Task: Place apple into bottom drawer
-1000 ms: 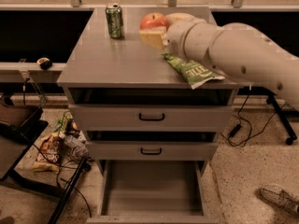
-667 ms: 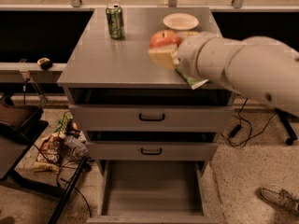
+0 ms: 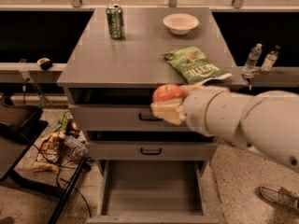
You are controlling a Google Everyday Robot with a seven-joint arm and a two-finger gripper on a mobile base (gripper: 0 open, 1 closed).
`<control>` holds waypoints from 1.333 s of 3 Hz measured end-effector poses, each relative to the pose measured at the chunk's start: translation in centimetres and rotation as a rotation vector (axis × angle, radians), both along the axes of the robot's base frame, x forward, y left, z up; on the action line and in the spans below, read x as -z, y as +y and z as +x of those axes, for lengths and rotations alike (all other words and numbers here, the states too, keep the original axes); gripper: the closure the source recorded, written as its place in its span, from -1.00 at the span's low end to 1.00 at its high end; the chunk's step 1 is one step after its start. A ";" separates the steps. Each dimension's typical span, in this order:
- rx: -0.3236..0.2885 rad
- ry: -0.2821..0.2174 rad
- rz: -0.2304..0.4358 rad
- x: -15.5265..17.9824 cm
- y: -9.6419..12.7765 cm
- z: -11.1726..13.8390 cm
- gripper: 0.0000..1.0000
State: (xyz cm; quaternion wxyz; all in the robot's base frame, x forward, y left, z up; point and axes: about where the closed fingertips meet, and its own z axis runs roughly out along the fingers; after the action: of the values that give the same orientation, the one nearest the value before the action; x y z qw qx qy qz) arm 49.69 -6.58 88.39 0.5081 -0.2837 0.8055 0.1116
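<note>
The red-orange apple is held in my gripper, in front of the cabinet's top drawer and just below the front edge of the cabinet top. The gripper is shut on the apple; its pale fingers show under the fruit. My thick white arm comes in from the right. The bottom drawer is pulled open below, a shallow grey tray with a bare floor, straight under and a little left of the apple.
On the grey cabinet top stand a green soda can, a white bowl and a green chip bag. Two shut drawers with black handles sit above the open one. Snack bags and cables litter the floor at left. Bottles stand at right.
The gripper has carried the apple from the back right of the cabinet top forward and down, past the front edge, to in front of the top drawer.
</note>
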 end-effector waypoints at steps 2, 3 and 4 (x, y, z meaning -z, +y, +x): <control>-0.064 0.054 0.193 5.9 0.9 -1.0 1.00; -0.068 0.074 0.182 6.6 0.9 -0.3 1.00; -0.094 0.131 0.179 11.3 -2.8 0.5 1.00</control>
State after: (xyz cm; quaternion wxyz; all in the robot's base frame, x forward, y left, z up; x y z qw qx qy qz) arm 50.19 -9.35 77.05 0.4720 -0.2669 0.8095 0.2251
